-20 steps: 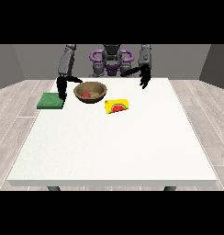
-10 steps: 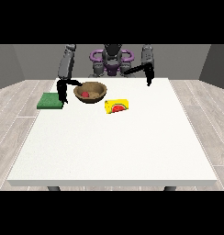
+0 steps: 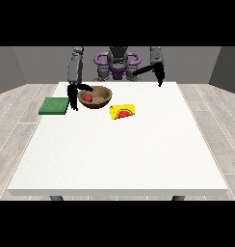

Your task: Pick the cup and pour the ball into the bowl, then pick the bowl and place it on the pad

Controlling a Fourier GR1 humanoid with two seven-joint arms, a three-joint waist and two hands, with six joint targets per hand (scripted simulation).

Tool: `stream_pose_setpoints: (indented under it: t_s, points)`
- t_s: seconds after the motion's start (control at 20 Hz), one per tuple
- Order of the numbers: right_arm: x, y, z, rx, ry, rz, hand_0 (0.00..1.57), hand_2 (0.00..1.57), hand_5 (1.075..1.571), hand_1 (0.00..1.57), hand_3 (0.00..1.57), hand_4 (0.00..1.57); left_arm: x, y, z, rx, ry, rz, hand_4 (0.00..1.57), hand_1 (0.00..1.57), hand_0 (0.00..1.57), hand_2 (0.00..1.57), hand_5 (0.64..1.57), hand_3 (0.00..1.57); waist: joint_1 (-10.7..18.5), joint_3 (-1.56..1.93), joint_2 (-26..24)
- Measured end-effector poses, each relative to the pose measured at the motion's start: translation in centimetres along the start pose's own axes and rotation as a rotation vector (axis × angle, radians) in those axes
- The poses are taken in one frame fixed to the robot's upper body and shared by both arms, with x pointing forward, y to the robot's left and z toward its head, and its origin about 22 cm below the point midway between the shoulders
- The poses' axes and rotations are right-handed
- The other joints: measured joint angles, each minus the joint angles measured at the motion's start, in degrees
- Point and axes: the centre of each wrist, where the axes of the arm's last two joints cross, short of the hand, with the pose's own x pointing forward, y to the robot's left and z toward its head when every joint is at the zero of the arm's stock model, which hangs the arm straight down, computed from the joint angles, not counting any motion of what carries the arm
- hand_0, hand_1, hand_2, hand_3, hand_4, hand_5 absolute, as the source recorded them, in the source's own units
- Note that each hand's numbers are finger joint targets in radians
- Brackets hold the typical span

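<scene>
Bowl (image 3: 95, 97) holds red ball (image 3: 88, 98); green pad (image 3: 54, 105) beside.

Large white table (image 3: 119, 154), square top, dark legs just showing under the near edge. Floor (image 3: 16, 120) of pale grey-brown wood planks on both sides. Plain grey walls (image 3: 23, 62) behind, darker towards the right corner. Light even; soft shadows only.
</scene>
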Motion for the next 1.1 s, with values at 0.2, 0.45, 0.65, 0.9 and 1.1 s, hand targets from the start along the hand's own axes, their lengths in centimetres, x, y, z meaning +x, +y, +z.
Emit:
stream_pose_setpoints:
  t_s: [0.2, 0.45, 0.65, 0.9, 1.1]
  points:
    - [-1.1, 2.9, -0.4, 0.006, 0.048, -0.017, 0.00, 0.00, 1.546, 0.00, 0.00, 0.35, -0.8, 0.7, 0.5, 0.010, 0.029, 0.001, 0.00, 0.00, 0.00, 0.00, 1.565, 0.00, -0.72, 0.57, -0.93]
    - [-1.2, 1.7, 0.0, -0.076, 0.048, 0.067, 1.57, 1.57, 1.553, 1.57, 1.57, 1.04, 0.0, 1.7, 0.1, -0.001, -0.015, 0.003, 0.00, 0.00, 0.00, 0.00, 1.568, 0.00, 0.79, -0.43, 0.01]
    - [-0.6, 1.1, -0.2, -0.113, 0.061, 0.152, 1.57, 1.57, 1.551, 1.57, 1.57, 1.03, 0.1, 2.6, -0.2, 0.005, -0.025, 0.002, 0.00, 0.00, 0.00, 0.00, 1.569, 0.00, 1.38, -0.84, 0.25]
    - [-0.1, 2.3, -1.0, -0.144, 0.189, 0.231, 1.57, 1.57, 1.554, 1.57, 1.57, 1.02, -1.8, 3.5, 0.9, 0.020, 0.034, 0.019, 0.00, 0.00, 0.00, 0.00, 1.570, 0.00, 0.15, -0.03, -2.42]
    - [1.1, 3.2, -2.1, -0.138, 0.282, 0.269, 1.57, 1.57, 1.559, 1.57, 1.57, 1.04, -3.8, 5.0, 2.2, 0.053, 0.092, 0.020, 0.00, 0.00, 0.00, 0.00, 1.570, 0.00, -2.00, 0.56, -4.44]
